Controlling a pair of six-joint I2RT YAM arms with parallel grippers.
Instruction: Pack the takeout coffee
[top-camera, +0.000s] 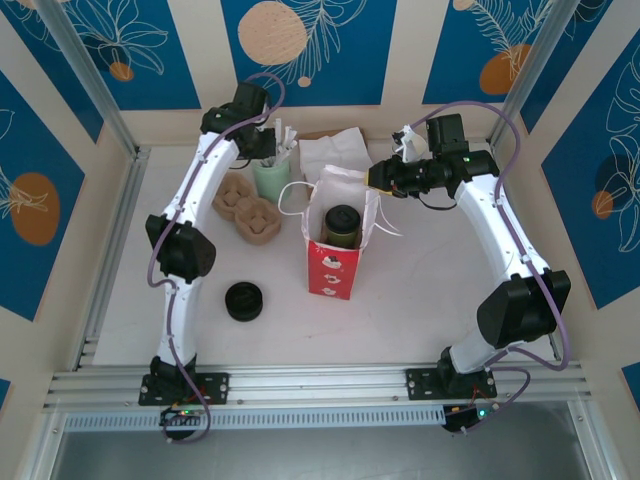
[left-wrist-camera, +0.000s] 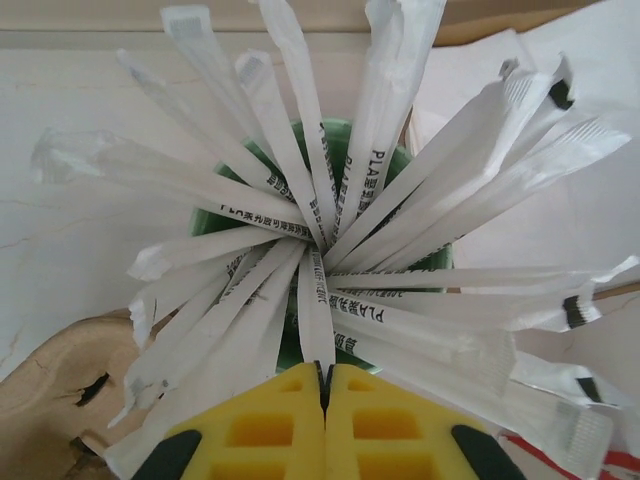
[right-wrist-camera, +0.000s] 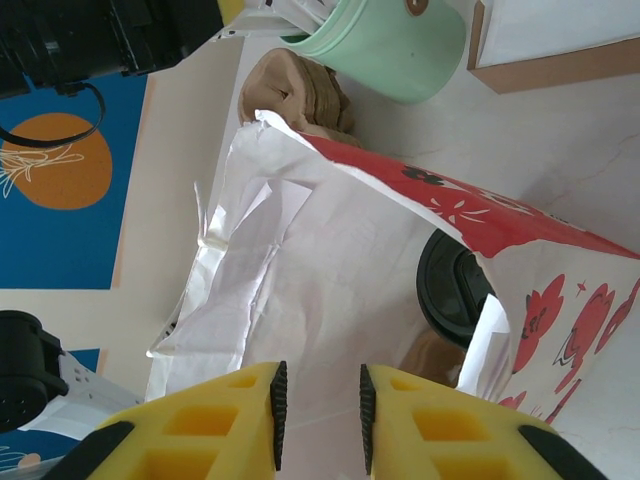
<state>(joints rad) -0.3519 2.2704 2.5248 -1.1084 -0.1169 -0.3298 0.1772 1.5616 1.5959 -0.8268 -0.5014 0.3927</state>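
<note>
Top view: the olive-green paper cup with black lid (top-camera: 342, 220) is standing inside the red-and-white paper bag (top-camera: 333, 272), so it looks mostly packed. Left wrist: the left end effector (left-wrist-camera: 325, 385) is pinching a paper-wrapped straw (left-wrist-camera: 316, 320), probably the last thing to add. Right wrist: the right end effector (right-wrist-camera: 320, 405) is sitting slightly parted at the bag's wall; I cannot tell whether it is gripping.

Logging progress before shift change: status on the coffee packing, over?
Left gripper shut on a wrapped straw in the green cup. Right gripper is part open near the bag wall. Takeout coffee upright inside bag. Nothing blocking.
</note>
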